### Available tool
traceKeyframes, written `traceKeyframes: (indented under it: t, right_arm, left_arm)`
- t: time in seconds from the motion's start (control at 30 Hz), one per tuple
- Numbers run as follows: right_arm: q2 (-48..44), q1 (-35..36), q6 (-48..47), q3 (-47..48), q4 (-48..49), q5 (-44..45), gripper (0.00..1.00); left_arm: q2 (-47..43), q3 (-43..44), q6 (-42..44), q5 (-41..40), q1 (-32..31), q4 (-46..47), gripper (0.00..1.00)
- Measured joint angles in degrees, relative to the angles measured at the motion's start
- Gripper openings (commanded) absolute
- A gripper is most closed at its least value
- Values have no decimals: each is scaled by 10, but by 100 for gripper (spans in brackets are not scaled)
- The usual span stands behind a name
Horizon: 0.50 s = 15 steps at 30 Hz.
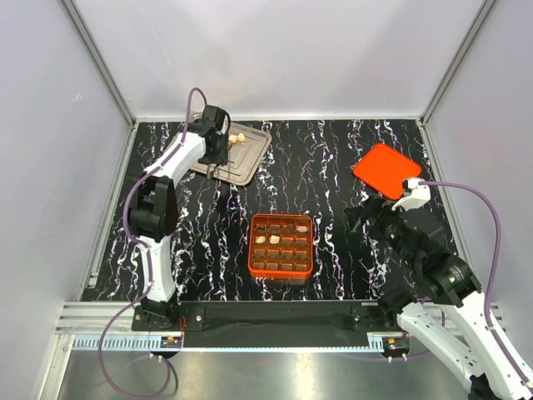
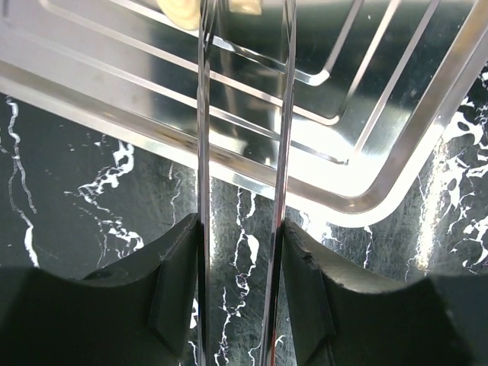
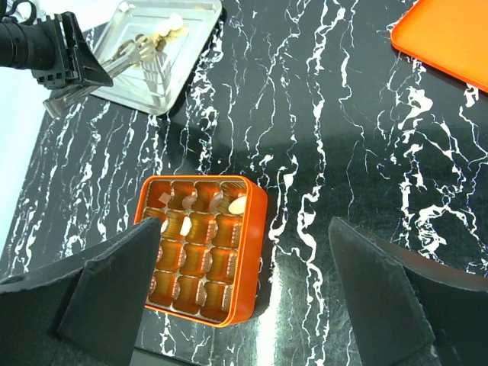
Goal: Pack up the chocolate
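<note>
My left gripper is shut on metal tongs, whose two blades run between its fingers out over the steel tray. Cream-white chocolate pieces lie on the tray at the tong tips, and they also show at the top edge of the left wrist view. The orange box sits mid-table with cream pieces in its far cells. I cannot tell dark pieces from its brown cells. My right gripper is open and empty, hovering right of the box.
The orange lid lies flat at the right rear of the black marbled table, also seen in the right wrist view. White walls and metal frame rails enclose the table on the left, back and right.
</note>
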Motion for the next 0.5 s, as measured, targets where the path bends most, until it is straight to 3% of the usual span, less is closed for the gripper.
traceKeyframes:
  t: [0.5]
  right_arm:
    - [9,0,-6,-3,18,1,100]
  left_arm:
    - [14,0,4,9,0,-13,39]
